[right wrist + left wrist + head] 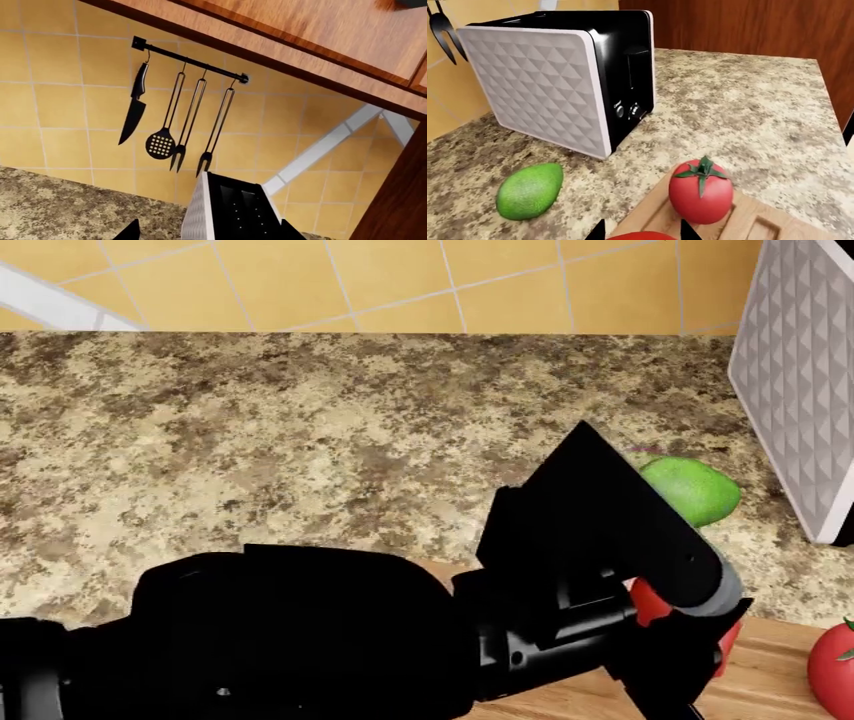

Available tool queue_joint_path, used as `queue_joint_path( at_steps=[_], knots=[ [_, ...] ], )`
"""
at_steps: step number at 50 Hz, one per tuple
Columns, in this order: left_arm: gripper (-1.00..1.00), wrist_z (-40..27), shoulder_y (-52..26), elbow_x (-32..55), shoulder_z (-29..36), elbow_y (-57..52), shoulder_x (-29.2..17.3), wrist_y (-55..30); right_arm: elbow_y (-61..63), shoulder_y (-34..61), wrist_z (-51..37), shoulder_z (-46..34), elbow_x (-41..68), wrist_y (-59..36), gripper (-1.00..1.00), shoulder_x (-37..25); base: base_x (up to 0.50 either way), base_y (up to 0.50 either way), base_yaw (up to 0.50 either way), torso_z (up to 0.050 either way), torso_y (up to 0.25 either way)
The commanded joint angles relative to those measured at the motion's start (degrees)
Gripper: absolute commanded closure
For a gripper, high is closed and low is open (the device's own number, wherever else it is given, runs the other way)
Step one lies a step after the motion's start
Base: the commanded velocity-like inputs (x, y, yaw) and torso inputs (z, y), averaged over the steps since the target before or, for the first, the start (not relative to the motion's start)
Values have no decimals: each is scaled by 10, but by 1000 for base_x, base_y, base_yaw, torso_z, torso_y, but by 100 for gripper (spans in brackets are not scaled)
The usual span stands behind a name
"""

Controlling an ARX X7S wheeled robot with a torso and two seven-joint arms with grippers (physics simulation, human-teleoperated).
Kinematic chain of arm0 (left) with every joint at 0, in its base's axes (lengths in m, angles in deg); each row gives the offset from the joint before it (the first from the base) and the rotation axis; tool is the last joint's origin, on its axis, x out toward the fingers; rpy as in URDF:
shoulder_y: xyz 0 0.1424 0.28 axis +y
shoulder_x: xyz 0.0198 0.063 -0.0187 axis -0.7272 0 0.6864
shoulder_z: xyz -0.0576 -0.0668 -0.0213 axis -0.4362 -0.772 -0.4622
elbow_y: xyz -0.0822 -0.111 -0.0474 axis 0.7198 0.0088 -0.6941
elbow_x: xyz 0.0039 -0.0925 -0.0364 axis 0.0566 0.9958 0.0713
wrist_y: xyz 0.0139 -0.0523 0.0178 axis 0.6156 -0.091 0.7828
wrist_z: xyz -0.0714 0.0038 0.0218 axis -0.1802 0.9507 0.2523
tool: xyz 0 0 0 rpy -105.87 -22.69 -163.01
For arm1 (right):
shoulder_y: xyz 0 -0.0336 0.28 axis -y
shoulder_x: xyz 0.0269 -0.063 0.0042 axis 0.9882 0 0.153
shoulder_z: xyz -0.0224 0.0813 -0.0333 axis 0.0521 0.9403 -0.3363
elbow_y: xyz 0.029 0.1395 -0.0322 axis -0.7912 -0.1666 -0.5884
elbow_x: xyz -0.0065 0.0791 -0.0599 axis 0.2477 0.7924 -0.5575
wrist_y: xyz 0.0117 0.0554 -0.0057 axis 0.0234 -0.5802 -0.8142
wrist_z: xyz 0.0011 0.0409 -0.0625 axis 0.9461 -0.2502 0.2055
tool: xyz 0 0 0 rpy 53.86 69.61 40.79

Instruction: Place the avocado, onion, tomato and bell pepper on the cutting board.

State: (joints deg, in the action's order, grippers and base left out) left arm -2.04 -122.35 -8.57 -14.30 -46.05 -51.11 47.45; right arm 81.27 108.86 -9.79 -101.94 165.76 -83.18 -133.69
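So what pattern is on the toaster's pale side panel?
A raised diamond-and-triangle quilted pattern on the toaster, clearest in the left wrist view.

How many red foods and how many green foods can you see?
Red: 2, the tomato and the bell pepper, which is mostly cut off at the picture's edge.
Green: 1, the avocado.
Total: 3.

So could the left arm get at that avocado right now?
Probably not yet: the left gripper seems to hold a red item over the cutting board. The avocado lies unobstructed on the counter beside it.
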Motion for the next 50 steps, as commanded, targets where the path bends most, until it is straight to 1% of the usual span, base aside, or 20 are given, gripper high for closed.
queue_joint_path(
  at_steps=[1,5,13,14,22,27,31,33,36,38,39,48,50],
  knots=[
    [100,-19,-28,65,115,6,5,103,5,1,-5,-2,7,3,-100,-7,0,0,0,0,0],
    [100,-22,-38,76,131,5,5,115,5,4,-5,-2,9,1,-100,-9,0,0,0,0,0],
    [100,-28,-55,91,140,-3,3,123,-2,16,-10,-5,6,-3,-100,-3,0,0,0,0,1],
    [-100,-28,-57,92,140,-2,3,123,-4,19,-10,-6,6,-5,-100,-1,0,0,0,0,0],
    [-100,-32,-75,104,130,-12,-3,121,-13,35,-12,-12,5,-14,-100,10,0,0,0,0,0],
    [-100,-36,-94,114,120,-34,-16,113,-17,44,-17,-16,9,-19,-100,10,0,0,0,0,0],
    [-100,-45,-114,126,111,-76,-50,102,-18,52,-23,-18,17,-23,-100,7,0,0,0,0,0],
    [-100,-57,-120,111,119,-106,-64,97,-18,53,-24,-19,17,-22,-100,7,0,0,0,0,0],
    [-100,-69,-130,119,118,-137,-84,87,-18,55,-28,-21,22,-21,-100,8,0,0,0,0,0],
    [-100,-82,-152,105,122,-155,-97,75,-21,63,-33,-23,29,-23,-100,12,0,0,0,0,0],
    [-100,-76,-157,119,114,-157,-104,73,-22,66,-34,-23,30,-24,-100,13,0,0,0,0,0],
    [-100,-68,-192,133,109,-169,-158,46,-31,84,-36,-28,33,-32,-100,21,0,0,0,0,0],
    [-100,-79,-202,130,115,-164,-163,34,-32,85,-35,-29,32,-33,-100,22,0,0,0,0,0]
  ],
)
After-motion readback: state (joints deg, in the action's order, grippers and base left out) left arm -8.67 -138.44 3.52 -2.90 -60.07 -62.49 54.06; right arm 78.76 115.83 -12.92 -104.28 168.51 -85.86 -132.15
